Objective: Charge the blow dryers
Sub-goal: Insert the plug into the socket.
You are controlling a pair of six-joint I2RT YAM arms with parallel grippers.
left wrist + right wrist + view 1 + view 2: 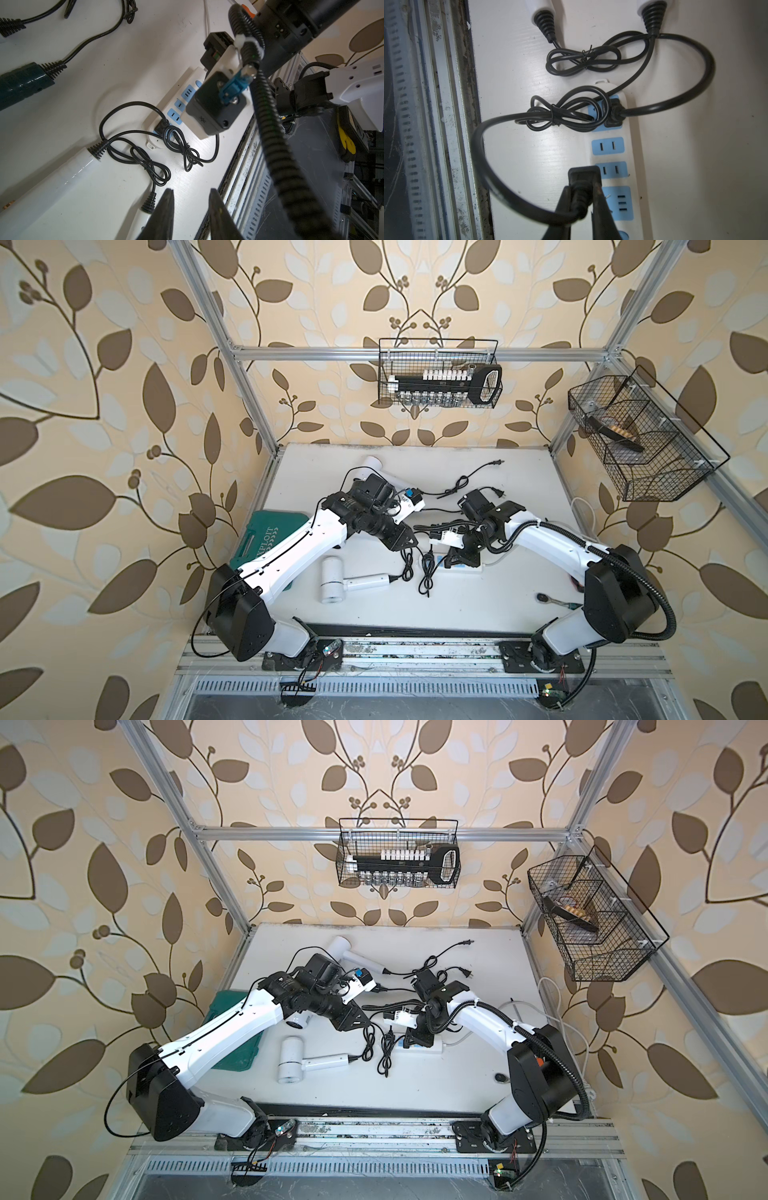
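The right gripper is clamped on a black moulded plug, holding it over the near edge of the white power strip with blue sockets, beside a free socket. Another black plug already sits in the strip's left end socket. The left gripper hangs with jaws apart and empty. One white T-shaped blow dryer lies near-centre, another at the far side; a dark green dryer handle shows by the left arm.

Likely trouble – the plug stands off-centre from the slots, so pressing down could miss, skid the loose strip, or snag the tied cord bundle lying across it.
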